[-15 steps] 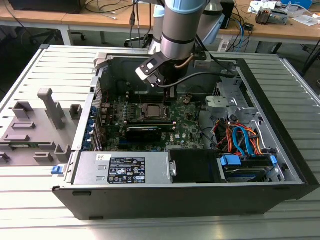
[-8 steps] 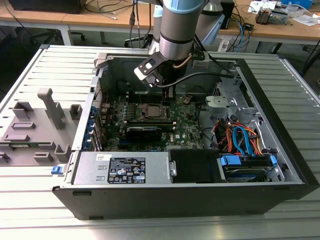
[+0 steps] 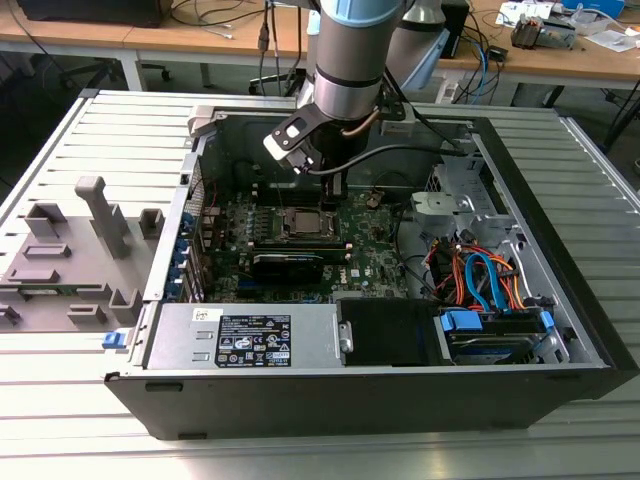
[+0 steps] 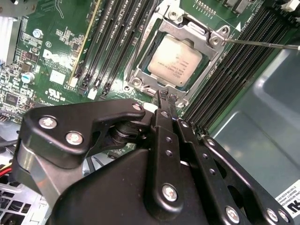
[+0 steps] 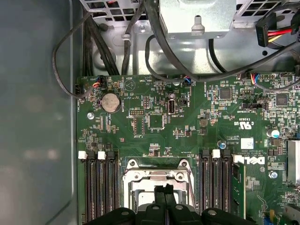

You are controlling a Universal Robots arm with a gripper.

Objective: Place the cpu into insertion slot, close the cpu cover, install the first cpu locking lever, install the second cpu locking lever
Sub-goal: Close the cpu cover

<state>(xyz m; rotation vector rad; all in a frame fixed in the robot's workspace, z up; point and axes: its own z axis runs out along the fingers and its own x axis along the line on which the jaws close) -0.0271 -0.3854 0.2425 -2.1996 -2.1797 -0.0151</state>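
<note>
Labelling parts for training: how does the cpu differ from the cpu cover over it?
The cpu is a solid, pale grey square; the cpu cover is a shinier open frame with a window. The cpu is smaller and sits inside; the cpu cover rims it. Both are metallic and lie flat.
</note>
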